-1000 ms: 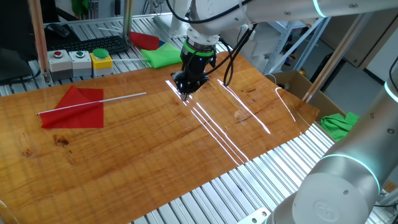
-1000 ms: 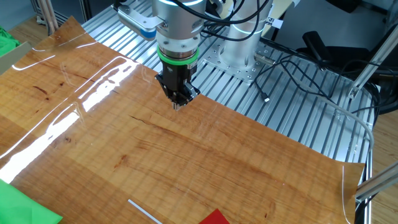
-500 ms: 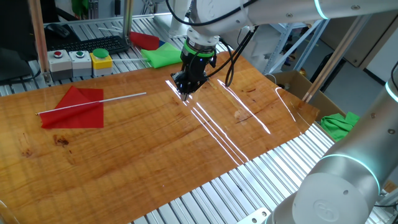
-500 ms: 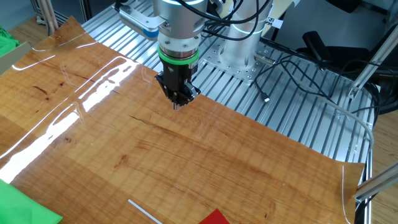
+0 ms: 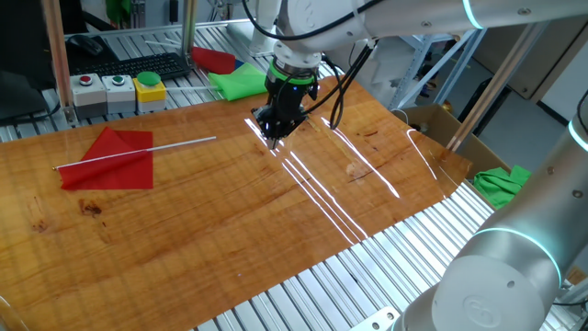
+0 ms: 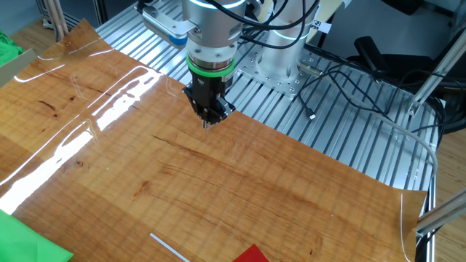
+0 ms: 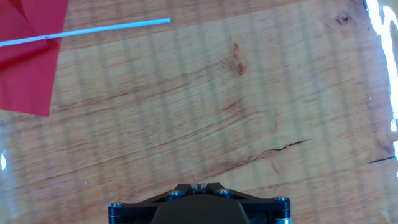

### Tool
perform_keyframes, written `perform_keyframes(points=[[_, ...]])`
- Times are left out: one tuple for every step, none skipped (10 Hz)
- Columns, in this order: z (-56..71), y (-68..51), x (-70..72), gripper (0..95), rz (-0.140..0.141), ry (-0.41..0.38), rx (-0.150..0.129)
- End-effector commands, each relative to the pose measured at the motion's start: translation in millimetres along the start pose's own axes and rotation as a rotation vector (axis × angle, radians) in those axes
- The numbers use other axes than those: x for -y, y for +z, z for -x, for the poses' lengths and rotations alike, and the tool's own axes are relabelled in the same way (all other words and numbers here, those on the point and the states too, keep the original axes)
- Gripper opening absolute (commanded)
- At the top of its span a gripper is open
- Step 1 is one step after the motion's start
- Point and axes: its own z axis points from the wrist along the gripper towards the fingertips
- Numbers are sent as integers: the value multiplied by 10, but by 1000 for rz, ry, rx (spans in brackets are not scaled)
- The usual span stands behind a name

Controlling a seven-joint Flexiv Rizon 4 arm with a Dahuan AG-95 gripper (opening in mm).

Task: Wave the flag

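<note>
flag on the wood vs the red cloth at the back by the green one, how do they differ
The flag has a thin white stick across it; the red cloth shows none. The flag lies spread flat on the wooden table; the red cloth sits bunched on the metal slats behind it, beside the green cloth. The flag looks larger in this view. Both are red fabric, and the gripper touches neither.

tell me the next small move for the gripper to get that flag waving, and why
Probably open the gripper and carry it over toward the bare end of the flag stick. The gripper is shut, holds nothing and hangs above bare wooden table, while the flag lies flat well off to the side, untouched. The bare stick end looks like the easiest place to grasp.
</note>
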Motion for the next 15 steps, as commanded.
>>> perform_keyframes(points=[[-9, 0, -3, 0, 7, -12, 1], [-9, 0, -3, 0, 8, -17, 4], [-9, 0, -3, 0, 8, -21, 6], [-9, 0, -3, 0, 13, -28, 5], [-9, 0, -3, 0, 17, -32, 5], [-9, 0, -3, 0, 23, -33, 4], [-9, 0, -3, 0, 26, -32, 4], [-9, 0, -3, 0, 27, -30, 3], [-9, 0, -3, 0, 38, -22, -1], [-9, 0, -3, 0, 39, -19, -2], [-9, 0, -3, 0, 40, -13, -3], [-9, 0, -3, 0, 39, -3, -1], [-9, 0, -3, 0, 40, 10, 3], [-9, 0, -3, 0, 39, 11, 2], [-9, 0, -3, 0, 37, 12, 1]])
